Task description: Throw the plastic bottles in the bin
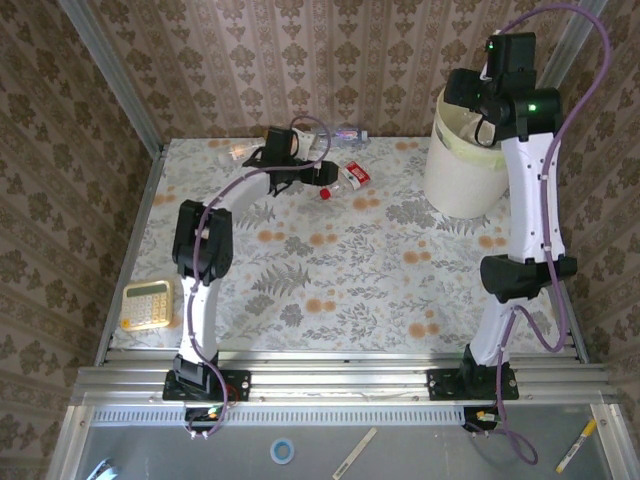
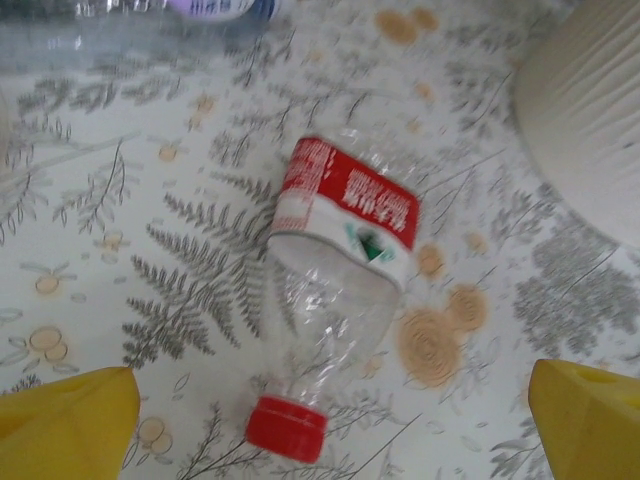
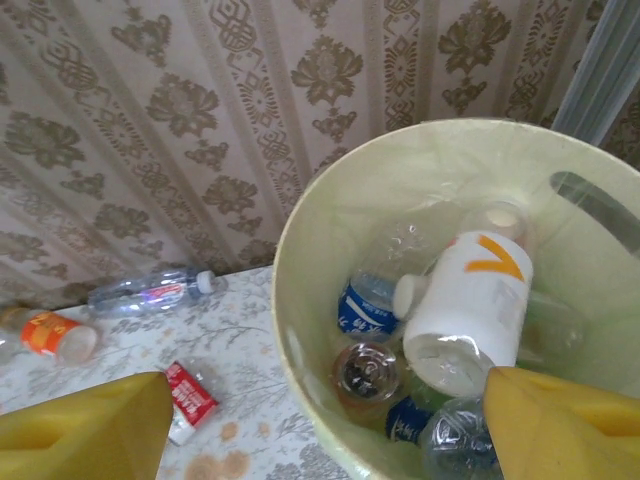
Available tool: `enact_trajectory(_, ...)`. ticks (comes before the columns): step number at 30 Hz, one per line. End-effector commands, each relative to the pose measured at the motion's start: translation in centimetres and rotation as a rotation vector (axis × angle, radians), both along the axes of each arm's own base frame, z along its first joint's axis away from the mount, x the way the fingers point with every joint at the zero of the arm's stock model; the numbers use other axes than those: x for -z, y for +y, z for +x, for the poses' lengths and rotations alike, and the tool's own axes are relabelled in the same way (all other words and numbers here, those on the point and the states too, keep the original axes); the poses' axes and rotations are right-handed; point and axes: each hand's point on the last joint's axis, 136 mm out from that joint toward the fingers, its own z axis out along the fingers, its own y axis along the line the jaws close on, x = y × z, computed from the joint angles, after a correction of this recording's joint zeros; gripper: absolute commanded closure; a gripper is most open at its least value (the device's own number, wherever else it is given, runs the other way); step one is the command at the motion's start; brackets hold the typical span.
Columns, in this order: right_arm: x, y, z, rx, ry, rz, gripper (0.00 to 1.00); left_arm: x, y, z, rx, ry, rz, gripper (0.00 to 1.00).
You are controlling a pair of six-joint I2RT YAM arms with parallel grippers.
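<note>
Overhead, right end effector (image 3: 328, 385) above bin (image 3: 290, 250), left end effector (image 2: 332, 372) above bottle (image 2: 340, 210)

Four bottles (image 3: 150, 293) (image 3: 50, 335) (image 3: 188, 400) on table (image 1: 350, 280), one bin (image 1: 465, 180)

The left arm is reaching forward, elbow bent, with the left gripper (image 1: 318, 180) hanging low and its yellow fingers (image 2: 70, 425) spreading wide. The right arm is standing tall, the right gripper (image 1: 488, 128) pointing only slightly downward, fingers (image 3: 80, 425) parted, holding nothing.
</note>
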Motion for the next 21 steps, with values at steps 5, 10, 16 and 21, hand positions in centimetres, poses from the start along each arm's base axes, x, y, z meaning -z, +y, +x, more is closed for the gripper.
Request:
enact_trajectory(5,-1.9,3.9,-3.9,-0.163,-0.004,0.079,0.16,2.9,0.1,0.5,0.033,0.064,0.134,0.00)
enact_trajectory(10,-1.6,6.0,-5.4,-0.232,0.018,0.073,0.16,4.3,0.0,0.8,0.076,0.111,0.185,0.01)
enact_trajectory(16,-1.4,6.9,-6.2,-0.259,0.036,0.070,0.15,5.9,-0.6,0.1,0.149,0.172,0.184,0.06)
enact_trajectory(21,-1.5,7.4,-6.4,-0.269,0.034,0.074,0.15,7.3,-0.6,-0.3,0.165,0.217,0.191,0.09)
